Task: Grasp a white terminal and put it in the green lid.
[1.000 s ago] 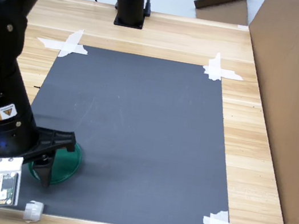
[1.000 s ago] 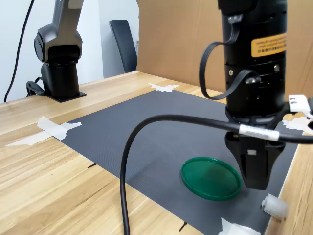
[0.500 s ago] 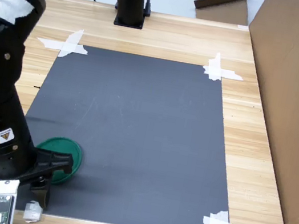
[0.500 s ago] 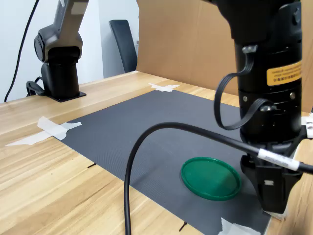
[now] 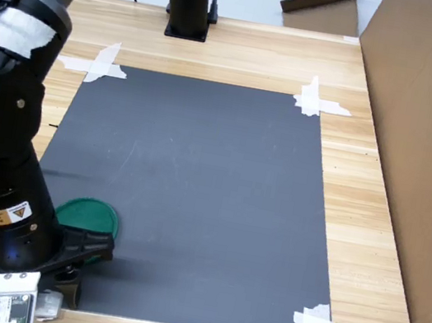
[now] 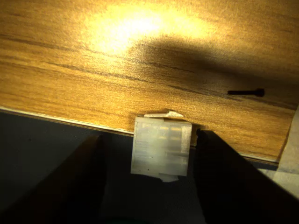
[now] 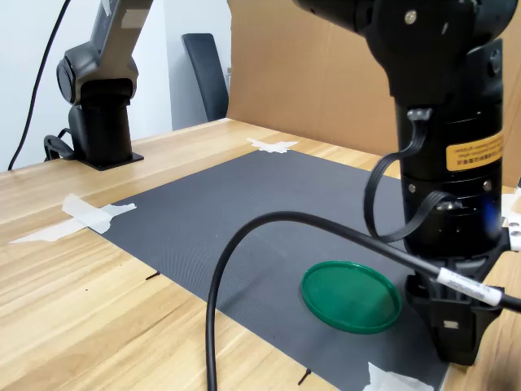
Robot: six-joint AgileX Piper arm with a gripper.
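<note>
The gripper [image 6: 161, 151] has dropped from over the green lid [image 7: 351, 295] to straddle the white terminal [image 6: 161, 148] — fingers spread, ready to pinch.

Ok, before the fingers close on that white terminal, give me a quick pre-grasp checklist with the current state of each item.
1. White terminal sits between the two fingers in the wrist view: ok.
2. Fingers apart, gaps visible on both sides of the terminal: ok.
3. Terminal straddles the edge of the dark mat and the wooden table; low enough to grip: ok.
4. Green lid empty and unobstructed in the second exterior view: ok.
5. Lid close to the gripper, short transfer: ok.
6. Cable clear of the lid: cannot tell.
</note>
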